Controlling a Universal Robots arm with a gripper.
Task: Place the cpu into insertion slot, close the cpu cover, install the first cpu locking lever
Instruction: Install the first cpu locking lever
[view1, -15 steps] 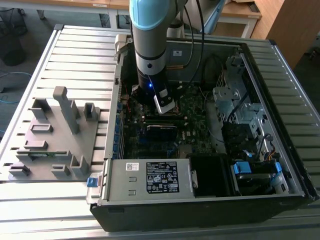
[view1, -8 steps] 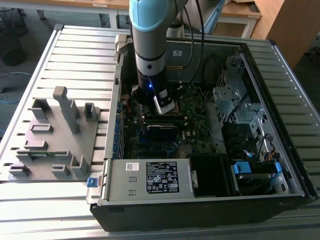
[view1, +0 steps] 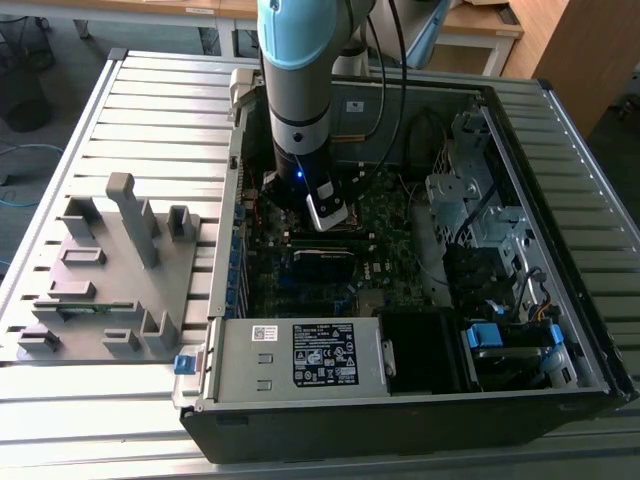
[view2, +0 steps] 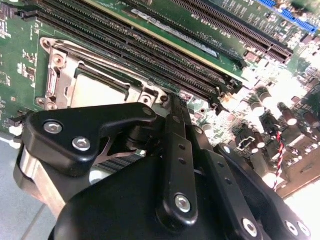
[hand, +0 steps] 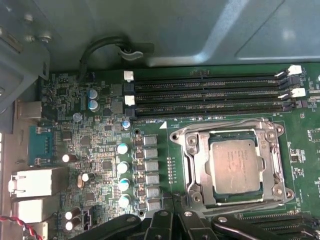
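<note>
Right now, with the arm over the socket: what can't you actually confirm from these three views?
- Gripper fingertips: hidden below the black linkage in both wrist views; open or shut unclear.
- Locking levers: thin metal around the cpu cover in the first wrist view; latched or free unclear.
- Insertion slot: its near side is hidden by the linkage in the second wrist view.
- Socket area in the exterior view: hidden by the arm.

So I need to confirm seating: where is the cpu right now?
The cpu lies in the insertion slot, framed by the cpu cover, beside the long memory slots in the first wrist view, inside the computer case.
</note>
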